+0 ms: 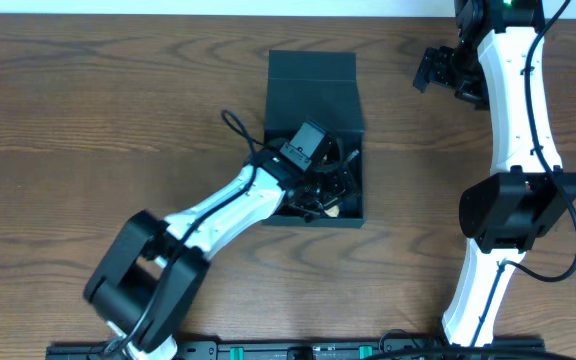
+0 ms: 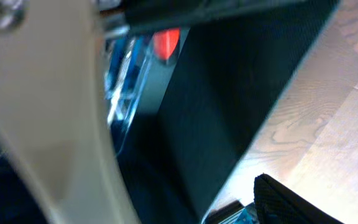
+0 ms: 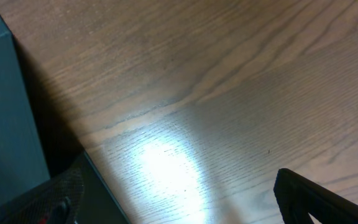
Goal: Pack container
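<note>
One container (image 1: 313,100) holds the left fingers (image 2: 286,200), grip unclear; right fingers (image 3: 316,199) spread wide.

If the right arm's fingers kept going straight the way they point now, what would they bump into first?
Most likely the wooden table. The right arm's fingers are spread open and aim down at it, with the teal box off to one side. Depth is hard to judge.

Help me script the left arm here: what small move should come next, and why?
Probably lift the left gripper straight up, clear of the container: it sits low inside the open box among dark items, so any sideways move risks catching a wall. Whether its jaws hold anything cannot be told.
</note>
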